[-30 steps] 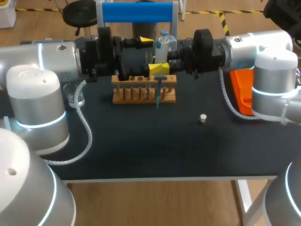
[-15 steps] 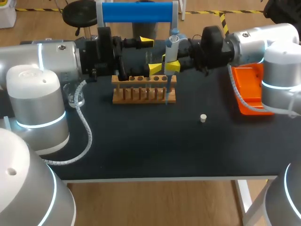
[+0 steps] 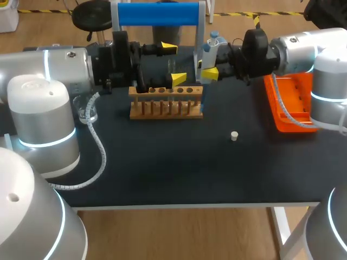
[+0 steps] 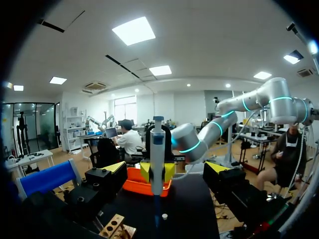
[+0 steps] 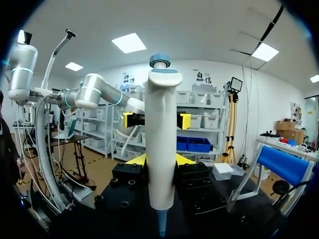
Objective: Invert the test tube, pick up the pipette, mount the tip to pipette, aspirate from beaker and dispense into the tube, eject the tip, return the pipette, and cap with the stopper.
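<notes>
My right gripper [image 3: 209, 64] is shut on a white and blue pipette [image 3: 210, 50], held upright just past the right end of the wooden tube rack [image 3: 165, 103]. In the right wrist view the pipette [image 5: 161, 144] stands between my right gripper's [image 5: 159, 162] fingers, a blue tip [image 5: 162, 225] on its lower end. My left gripper [image 3: 172, 63] is open behind the rack and holds nothing. From the left wrist, the pipette [image 4: 157, 159] is ahead of my left gripper [image 4: 164, 169]. A small white stopper [image 3: 234, 136] lies on the table. A clear test tube stands in the rack.
An orange tray [image 3: 293, 103] sits at the right edge under my right arm. A glass beaker [image 3: 87, 111] stands at the left beside my left arm. A blue-topped stand [image 3: 157, 13] rises behind the rack. Dark tabletop [image 3: 179, 162] spreads in front.
My right arm has carried the pipette to the right, from over the rack's holes to past its right end. The left arm has stayed still.
</notes>
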`<state>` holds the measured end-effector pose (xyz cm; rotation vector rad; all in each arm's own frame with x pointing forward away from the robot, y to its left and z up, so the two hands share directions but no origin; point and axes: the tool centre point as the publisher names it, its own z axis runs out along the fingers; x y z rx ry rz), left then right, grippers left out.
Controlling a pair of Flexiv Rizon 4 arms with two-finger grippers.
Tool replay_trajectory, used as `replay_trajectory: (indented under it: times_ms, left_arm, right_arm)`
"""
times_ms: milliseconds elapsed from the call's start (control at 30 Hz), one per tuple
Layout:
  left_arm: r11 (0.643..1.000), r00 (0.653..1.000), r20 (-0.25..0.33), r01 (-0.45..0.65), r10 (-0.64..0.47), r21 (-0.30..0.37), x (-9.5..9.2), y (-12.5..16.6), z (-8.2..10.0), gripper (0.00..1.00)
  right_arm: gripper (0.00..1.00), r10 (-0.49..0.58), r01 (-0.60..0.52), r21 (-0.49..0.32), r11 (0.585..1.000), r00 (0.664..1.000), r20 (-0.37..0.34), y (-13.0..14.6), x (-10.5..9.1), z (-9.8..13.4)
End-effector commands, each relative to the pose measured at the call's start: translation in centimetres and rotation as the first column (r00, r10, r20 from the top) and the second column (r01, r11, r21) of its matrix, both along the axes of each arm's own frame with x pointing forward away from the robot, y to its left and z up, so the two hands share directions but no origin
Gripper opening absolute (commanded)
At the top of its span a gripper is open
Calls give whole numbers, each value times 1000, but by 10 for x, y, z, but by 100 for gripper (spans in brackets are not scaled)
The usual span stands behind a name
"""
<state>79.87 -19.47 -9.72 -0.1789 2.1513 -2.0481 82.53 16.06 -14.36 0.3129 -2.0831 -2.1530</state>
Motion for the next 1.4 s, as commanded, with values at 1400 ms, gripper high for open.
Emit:
replay_trajectory:
  times_ms: [1400]
  left_arm:
    - [1000, 1000, 1, 0, 0, -2, 0, 0, -1, 100]
  right_arm:
    - [0, -23, 23, 9, 1000, 1000, 3, -19, 3, 2]
